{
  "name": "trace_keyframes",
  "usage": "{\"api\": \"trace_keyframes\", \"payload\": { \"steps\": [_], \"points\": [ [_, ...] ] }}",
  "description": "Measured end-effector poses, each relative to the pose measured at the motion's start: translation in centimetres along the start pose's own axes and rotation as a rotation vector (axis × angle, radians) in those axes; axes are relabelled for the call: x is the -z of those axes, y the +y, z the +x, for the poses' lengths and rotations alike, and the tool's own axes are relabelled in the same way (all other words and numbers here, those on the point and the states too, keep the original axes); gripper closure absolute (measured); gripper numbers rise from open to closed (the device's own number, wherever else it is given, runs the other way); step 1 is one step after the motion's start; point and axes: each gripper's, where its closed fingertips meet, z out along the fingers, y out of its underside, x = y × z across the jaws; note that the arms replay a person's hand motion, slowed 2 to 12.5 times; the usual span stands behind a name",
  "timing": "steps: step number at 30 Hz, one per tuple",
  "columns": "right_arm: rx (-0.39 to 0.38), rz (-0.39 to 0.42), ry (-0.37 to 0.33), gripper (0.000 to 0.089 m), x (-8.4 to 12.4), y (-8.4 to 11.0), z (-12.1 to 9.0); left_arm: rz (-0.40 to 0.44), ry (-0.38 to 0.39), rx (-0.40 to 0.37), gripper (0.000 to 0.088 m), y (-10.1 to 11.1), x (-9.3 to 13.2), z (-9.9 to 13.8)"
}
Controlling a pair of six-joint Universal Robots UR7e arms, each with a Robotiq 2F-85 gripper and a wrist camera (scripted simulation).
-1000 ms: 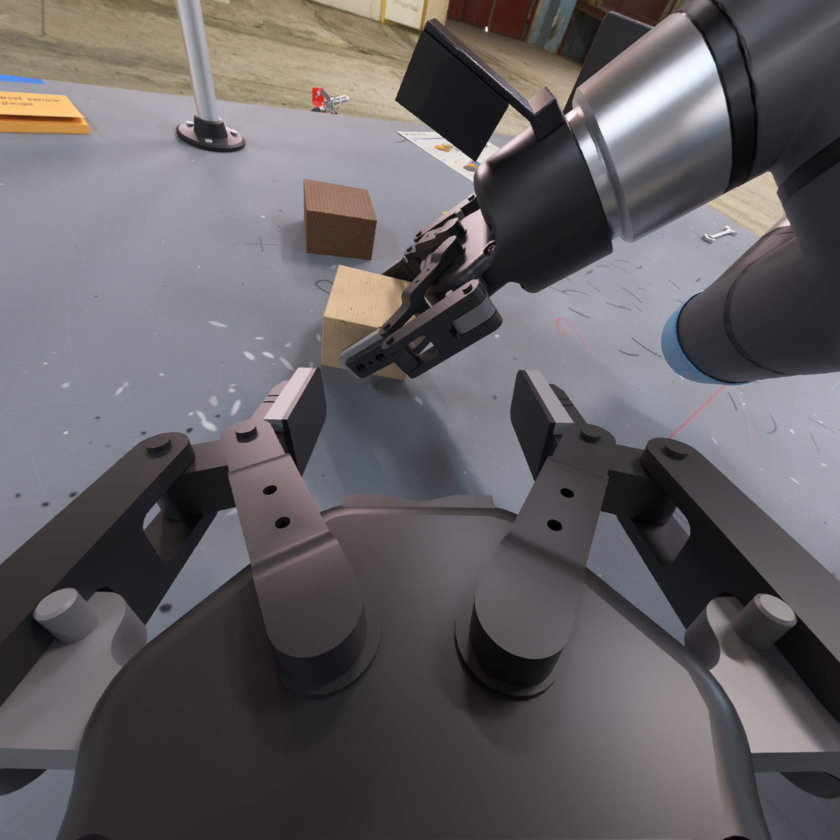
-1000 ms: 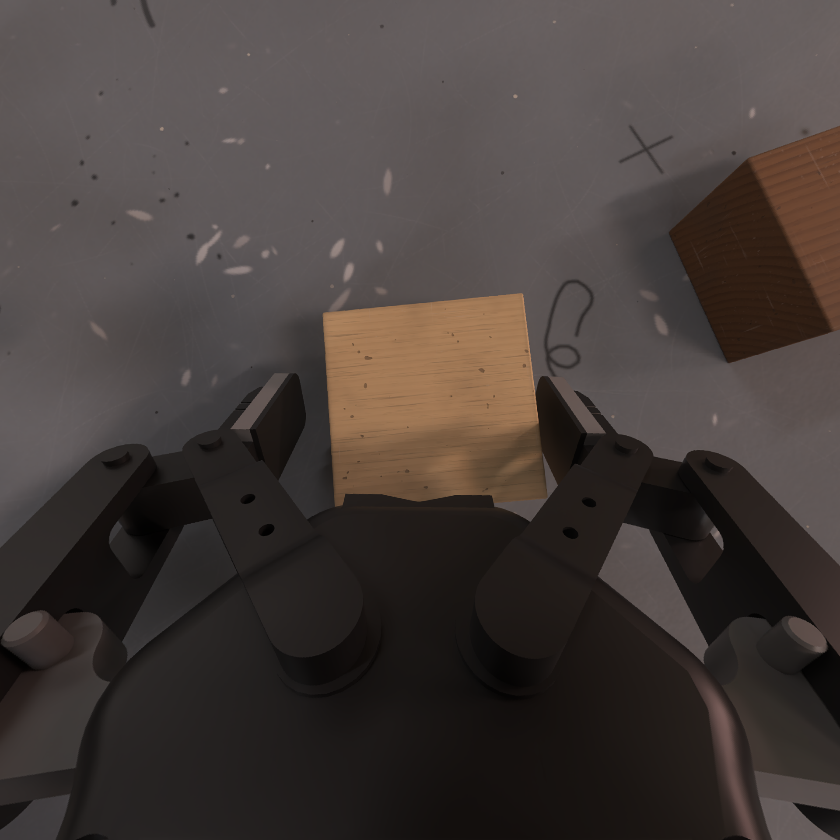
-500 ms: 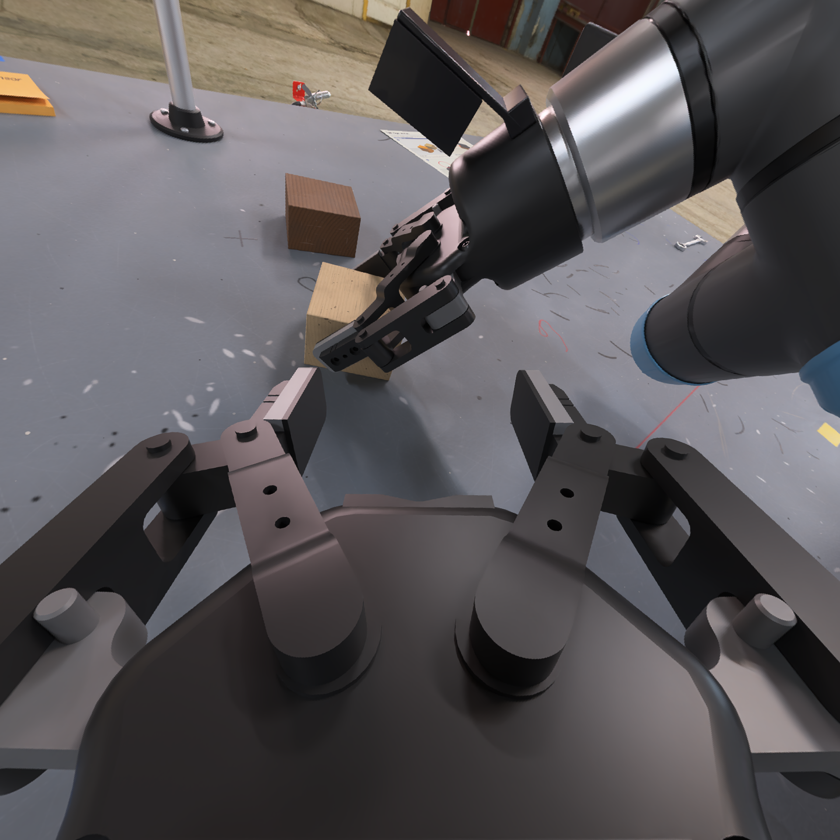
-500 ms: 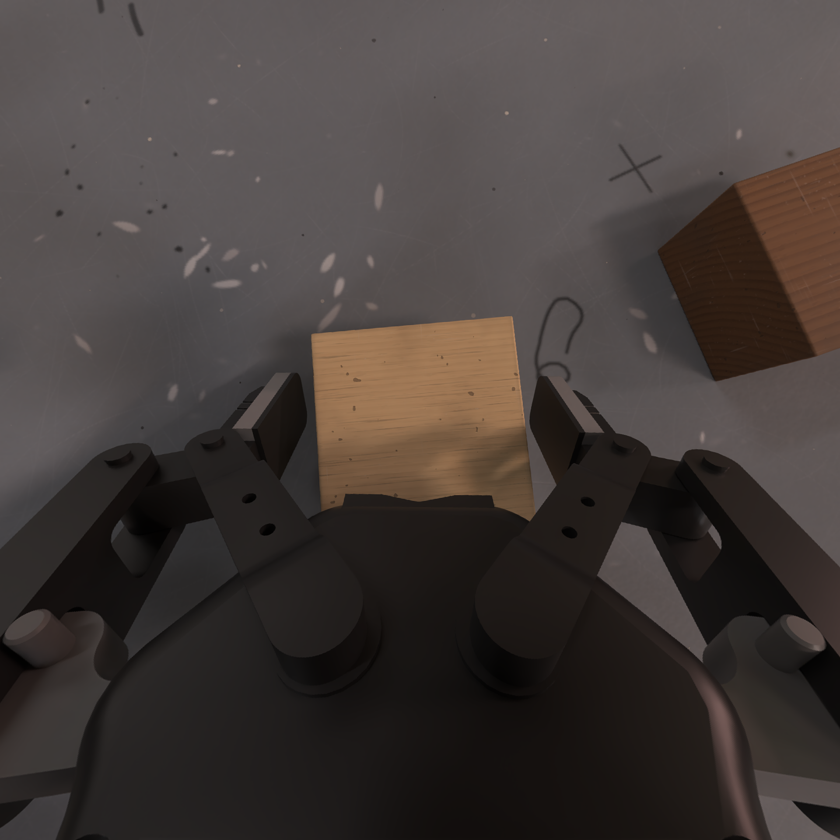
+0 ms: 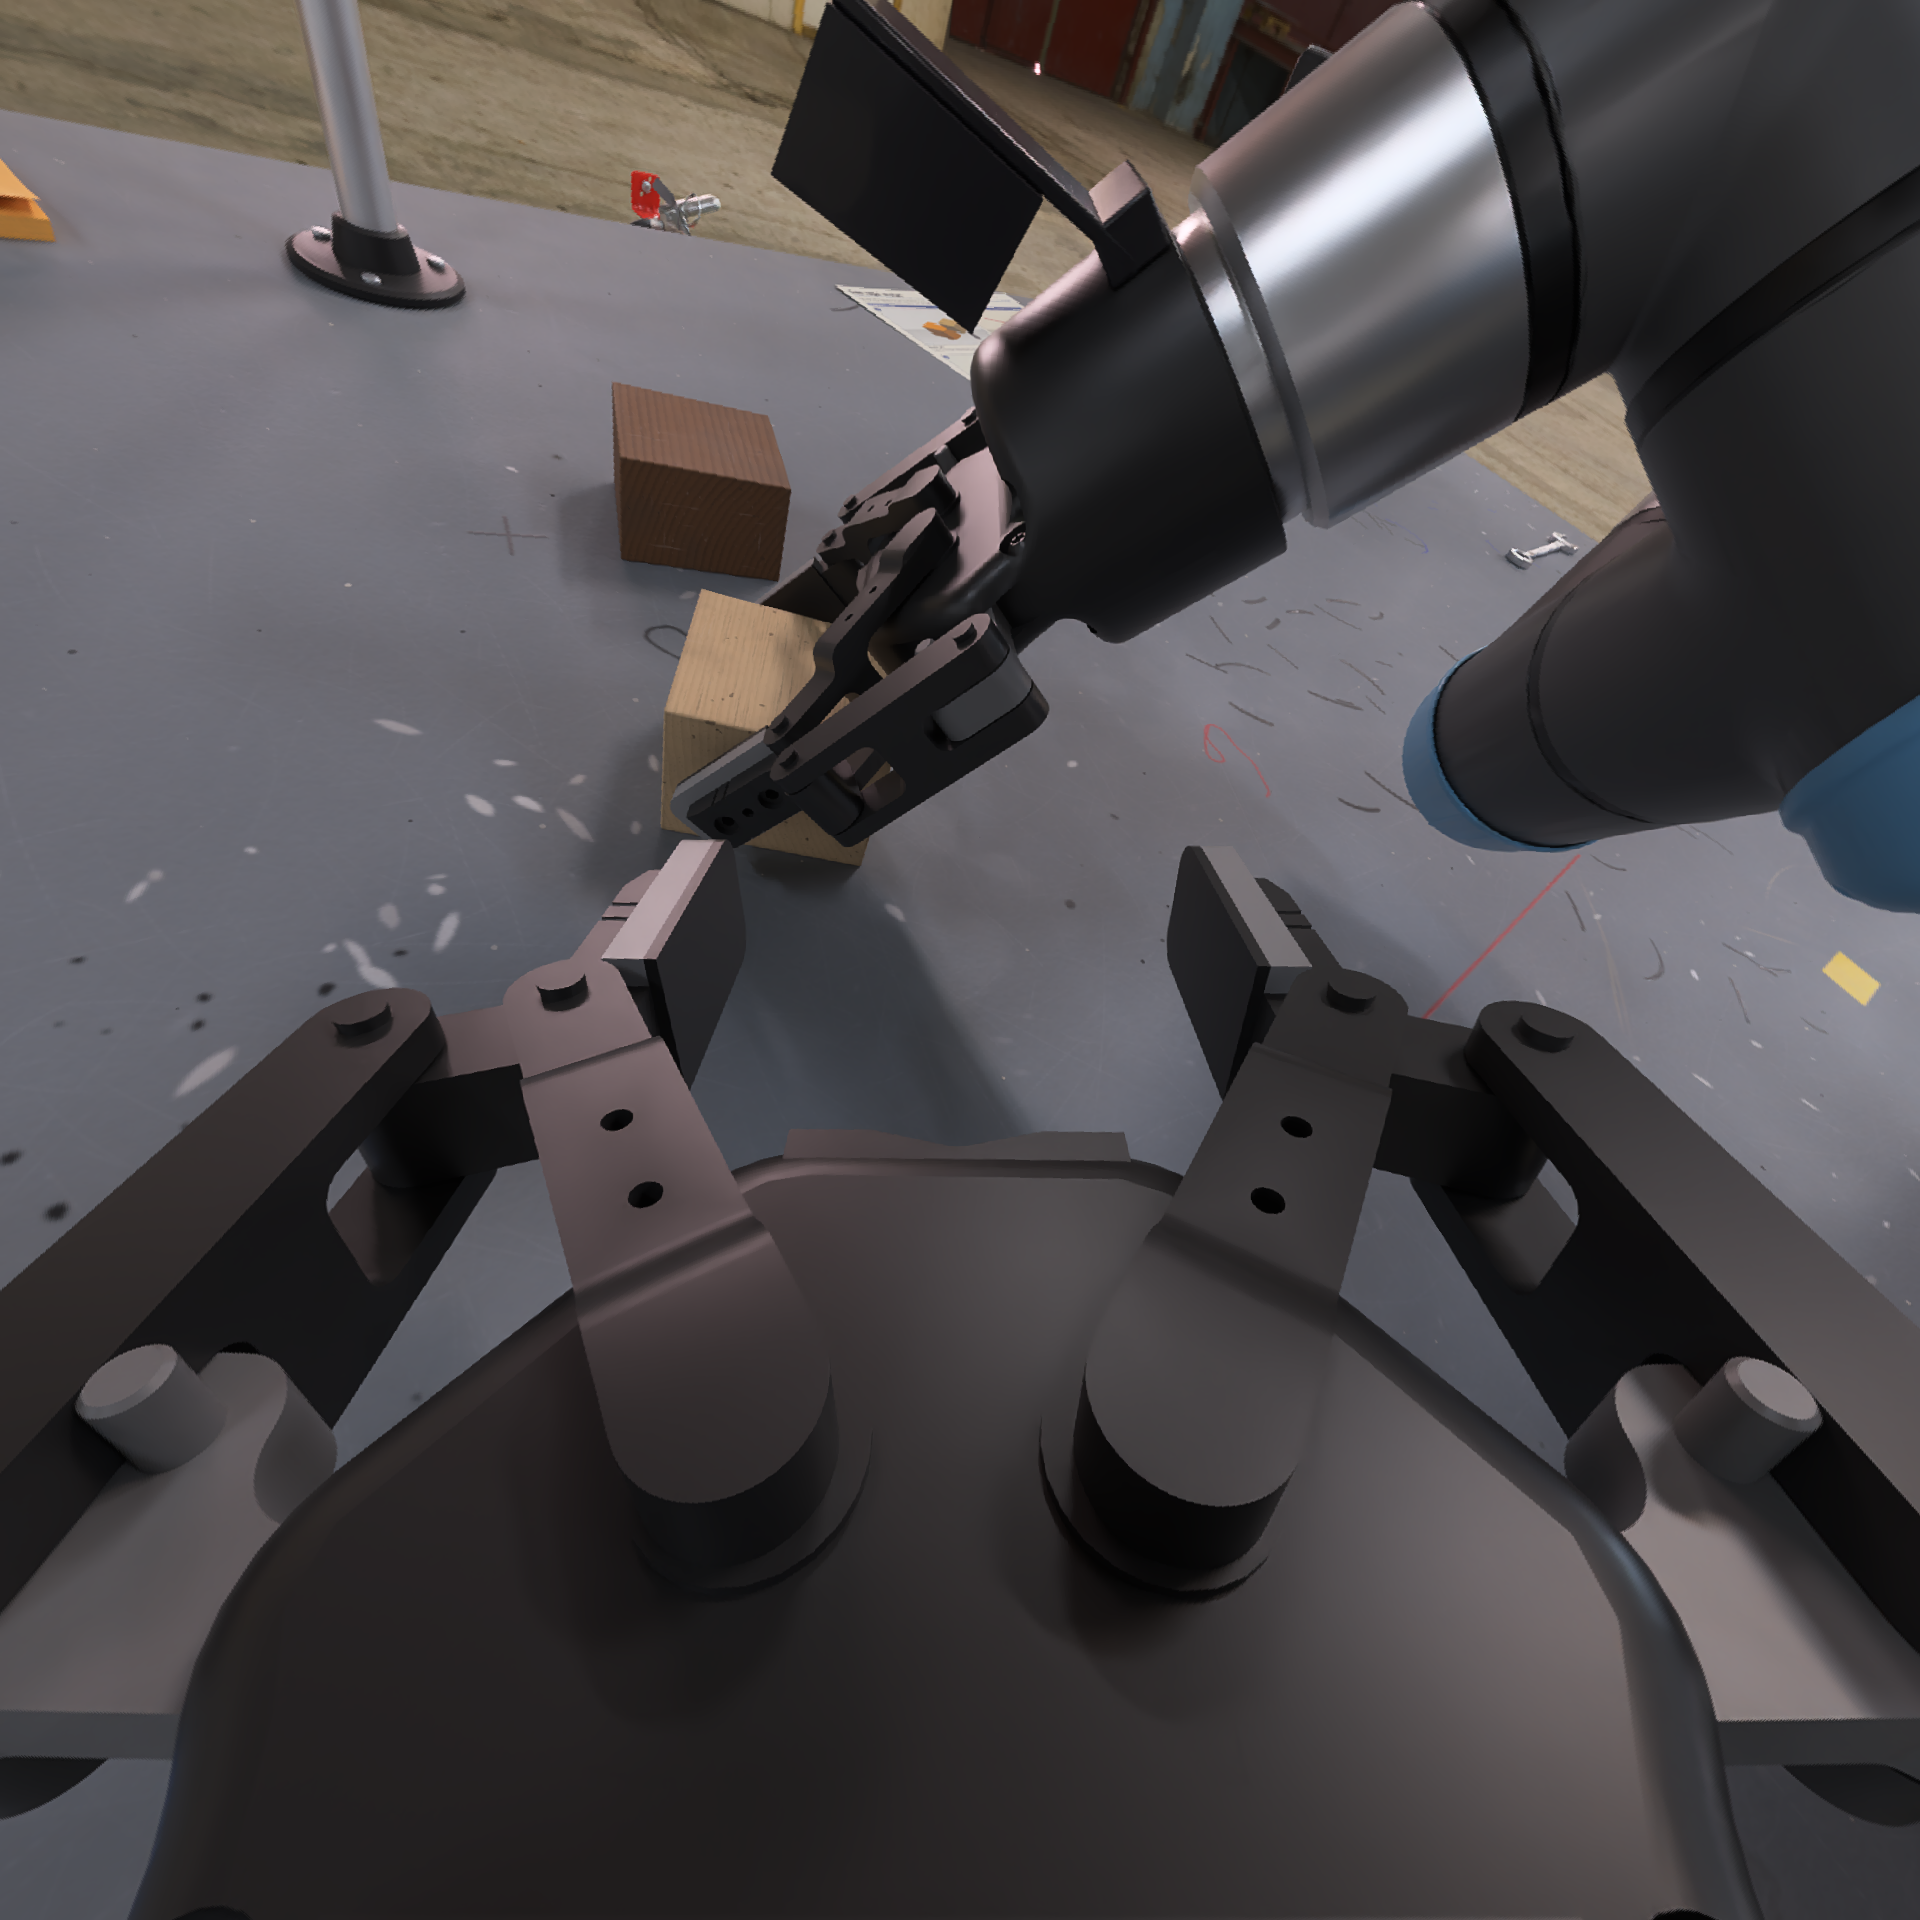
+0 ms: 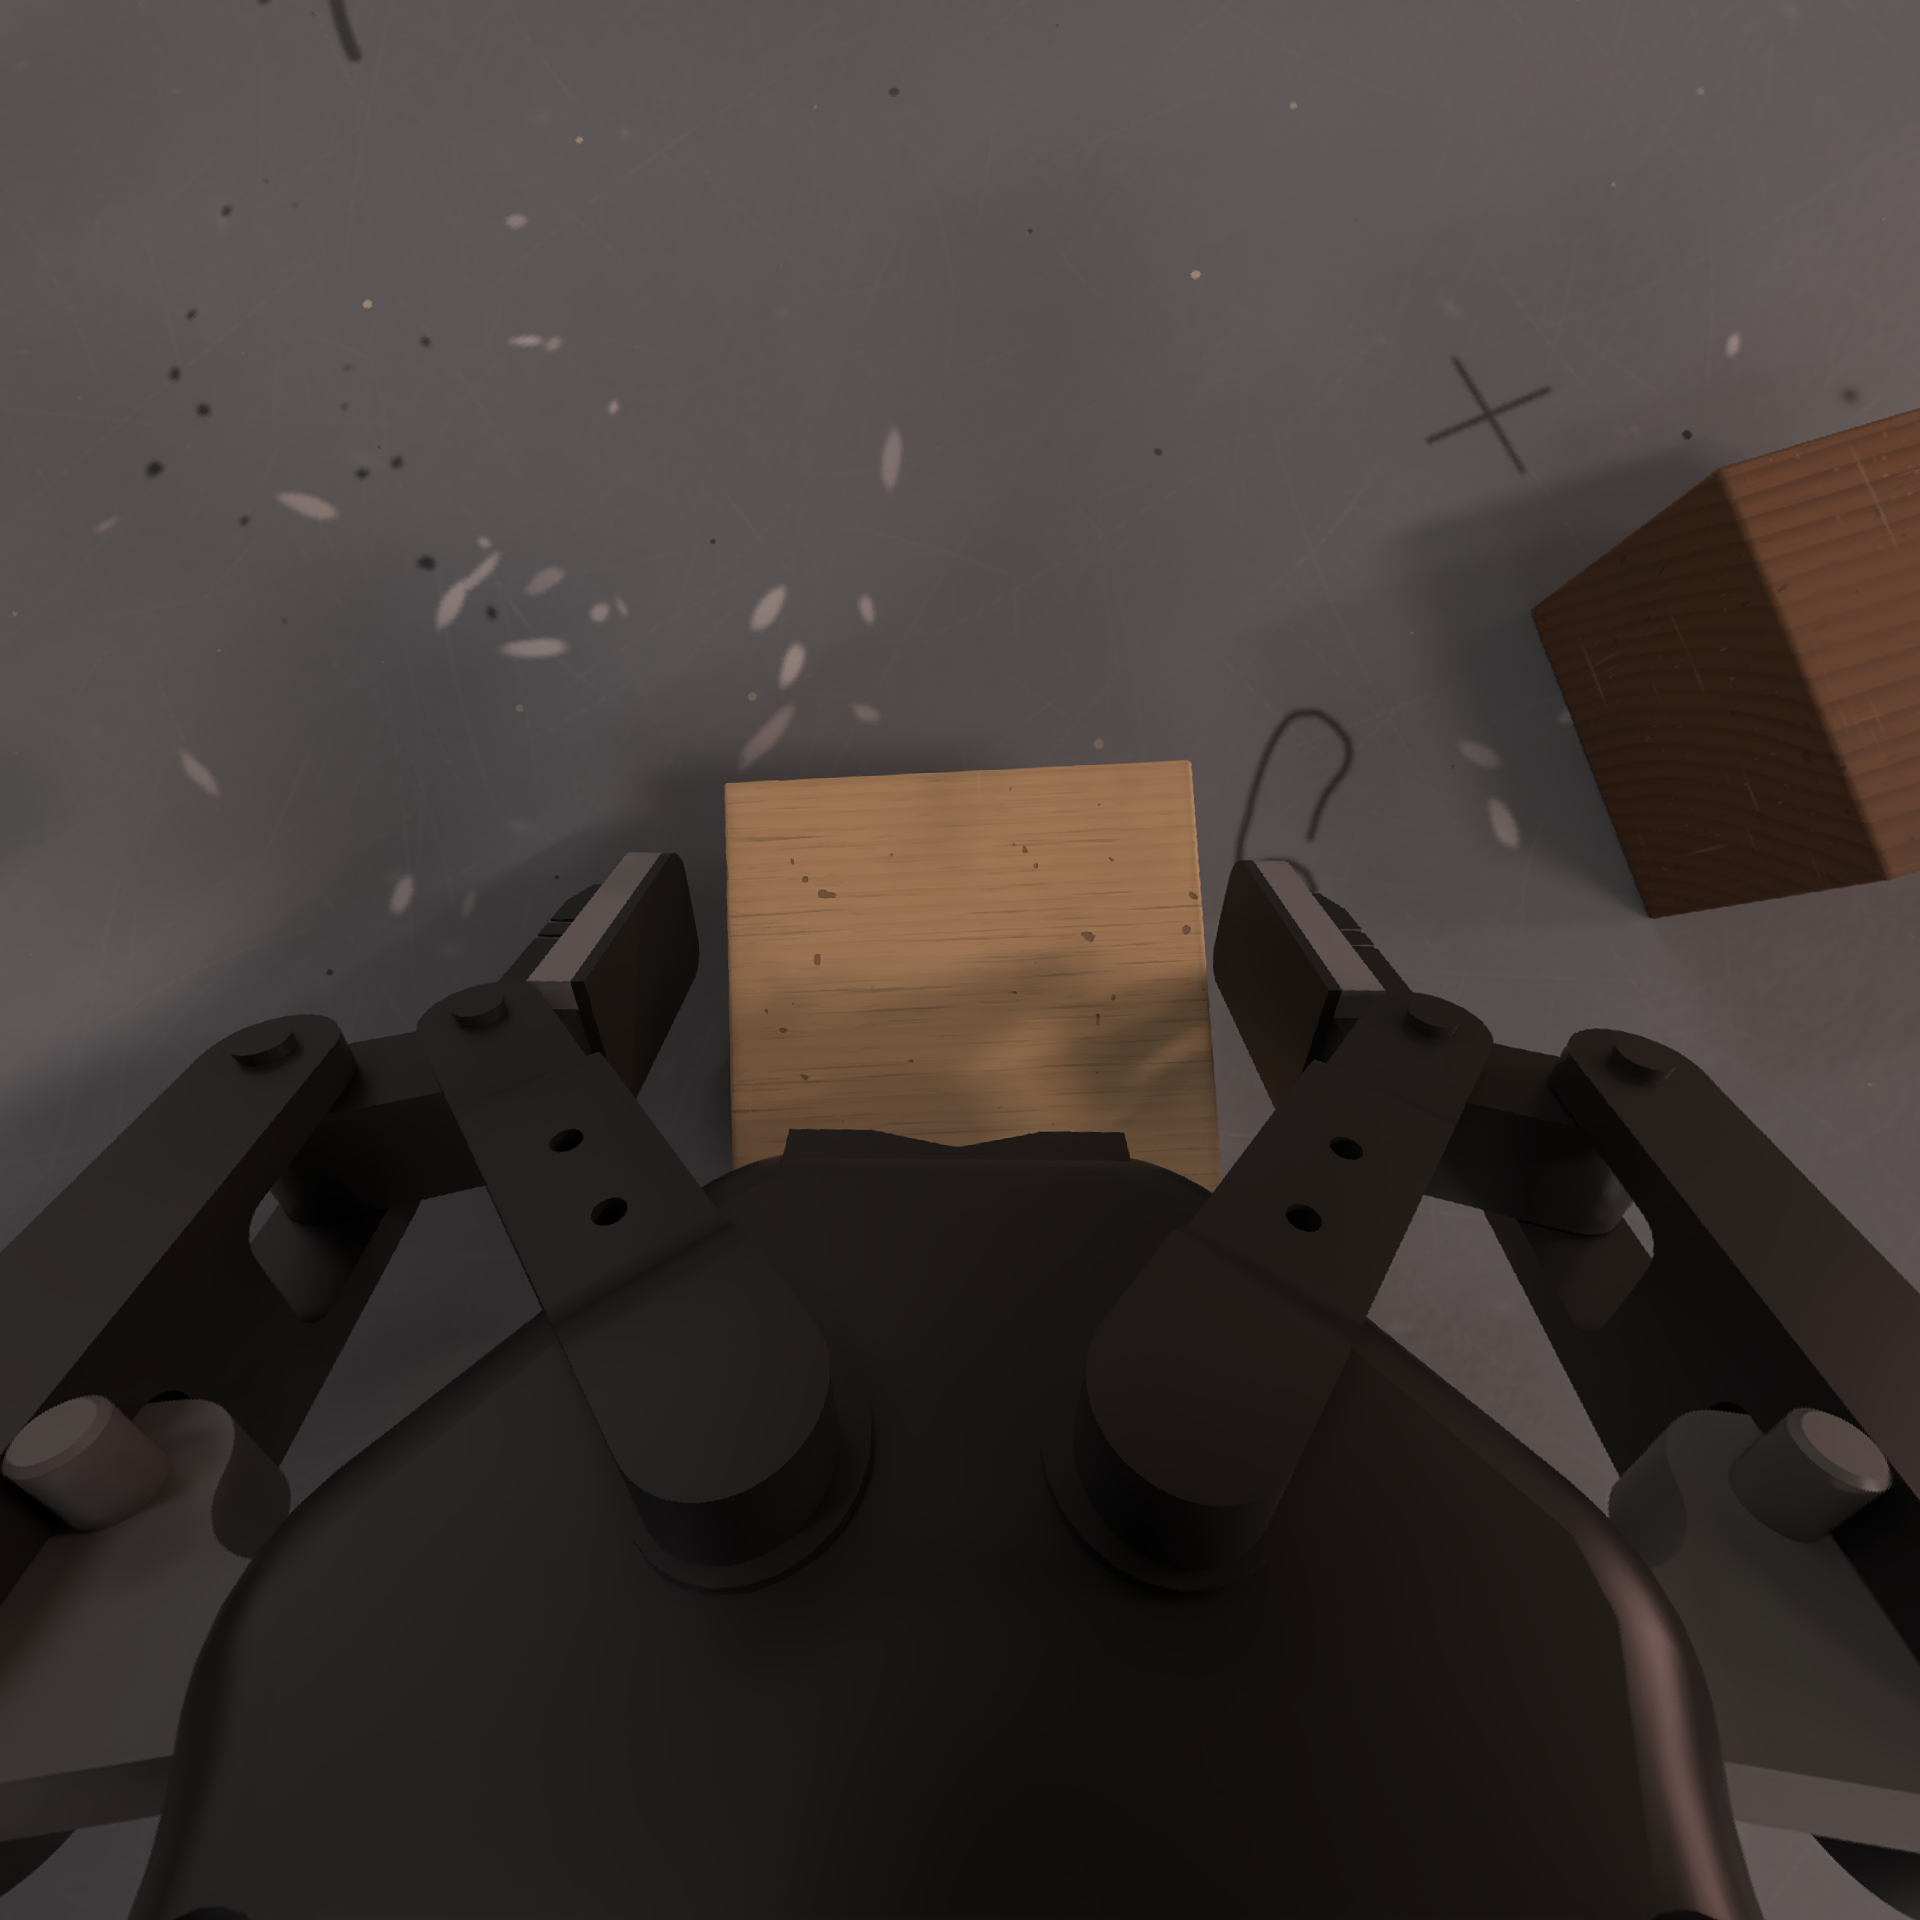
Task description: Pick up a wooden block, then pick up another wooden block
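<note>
Item: first pick, approach stage, nothing lifted yet. Right gripper (image 6: 956, 935) w/ fingers spread apart, straddling the light wooden block (image 6: 966, 956); pads sit just beside the block's two side faces w/ a thin gap each side, not touching as far as the right wrist view shows. Block rests flat on the grey desk (image 6: 727, 312), centred btwn the fingers. Dark wooden block (image 6: 1766, 686) at approx 2 o'clock from the light one, well apart, upright on the desk, untouched. Left gripper (image 5: 951, 935) also spread apart, empty, hovering over bare desk w/ the light block at approx 11 o'clock ahead of it. Left wrist view: right gripper angled down over the block's near side. Next move, est.: close right fingers squarely on the side faces, then lift straight; keep grip centred so the block doesn't twist. Second pick (dark block) prob. falls to the left gripper.
</note>
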Motion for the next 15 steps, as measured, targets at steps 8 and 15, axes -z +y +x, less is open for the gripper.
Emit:
{"api": "trace_keyframes", "payload": {
  "steps": [8, 15],
  "points": [
    [0.022, -0.013, -0.019, 0.0039, -0.03, -0.01, -0.13, -0.012, 0.008, -0.003, 0.0161, 0.25, -0.17, 0.21],
    [0.044, -0.022, -0.038, 0.0039, -0.02, 0.00, -0.27, -0.022, 0.015, -0.005, 0.0159, 0.46, -0.31, 0.39]
  ]
}}
